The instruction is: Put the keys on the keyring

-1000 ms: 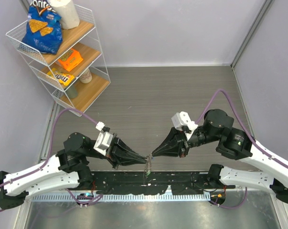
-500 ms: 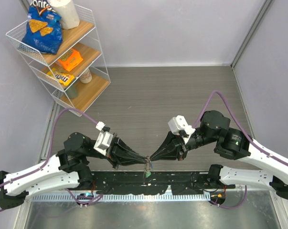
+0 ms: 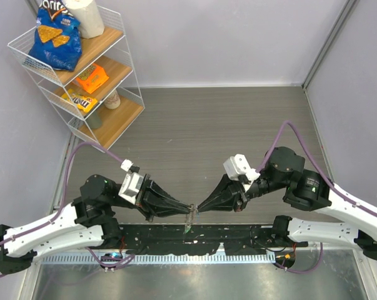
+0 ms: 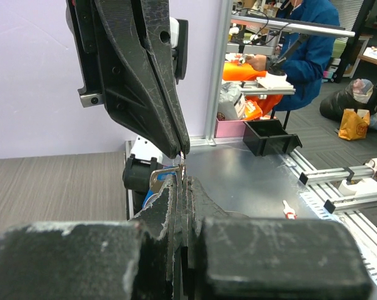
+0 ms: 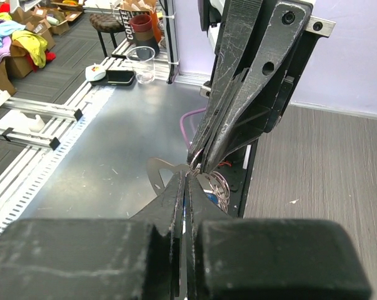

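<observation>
Top view: left tool (image 3: pixel 188 208) and right tool (image 3: pixel 201 205) meet tip to tip at the 6 o'clock edge of the tabletop (image 3: pixel 226 125), a grey wood-grain laminate. The left comes in from 9 o'clock, the right from 3 o'clock. Both are matte black tapered wedges, scuffed along the edges. Both sets of fingers are pressed together with no gap showing in either wrist view. A small dangling bundle, the keys (image 3: pixel 188 222), hangs from the meeting point toward 6 o'clock, silver with a fleck of green at its lower end. It is off the tabletop, over the black rail (image 3: pixel 238 240). Right wrist view: a thin flat silver blade of one key (image 5: pixel 160 177) juts out at 9 o'clock from the closed tips. The keyring (image 5: pixel 218 187) shows as fine grey wire loops, limp, just at 4 o'clock of those tips. A strand of it runs up to the tip of the opposing tool. Left wrist view: a small bright metal piece (image 4: pixel 165 175) sits right at the contact point. Cannot tell which pads grip which piece. White wire shelf rack (image 3: pixel 25 47) with wooden boards stands at 10 o'clock and carries a glossy blue chip bag (image 3: pixel 54 37). Brushed metal sheet (image 3: pixel 194 281) along the near edge.
</observation>
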